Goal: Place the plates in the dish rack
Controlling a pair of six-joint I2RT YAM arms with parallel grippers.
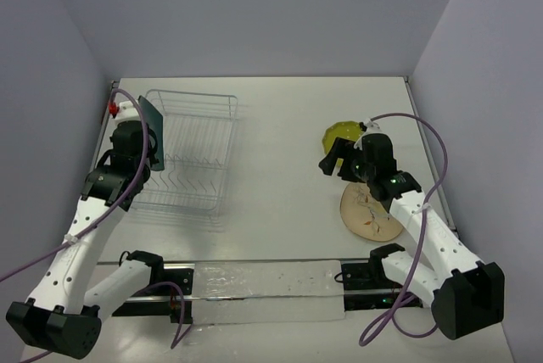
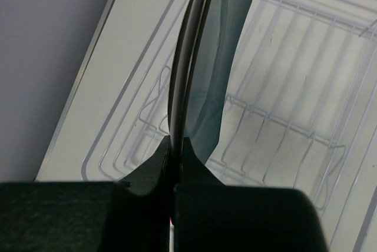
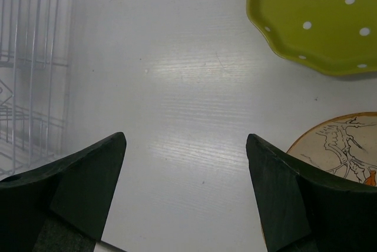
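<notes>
My left gripper (image 1: 146, 153) is shut on the rim of the dark teal plate (image 1: 156, 130), holding it upright on edge over the left side of the white wire dish rack (image 1: 204, 138). In the left wrist view the teal plate (image 2: 215, 69) rises edge-on from between my fingers, with the rack's tines (image 2: 283, 140) below. My right gripper (image 1: 333, 159) is open and empty above the table, left of the yellow-green dotted plate (image 1: 344, 136) and the cream floral plate (image 1: 366, 210). Both show in the right wrist view, the dotted plate (image 3: 318, 16) and the floral plate (image 3: 336, 146).
Grey walls enclose the table on three sides. A clear plastic strip (image 1: 263, 291) lies along the near edge between the arm bases. The rack's corner (image 3: 29, 75) shows at the left of the right wrist view.
</notes>
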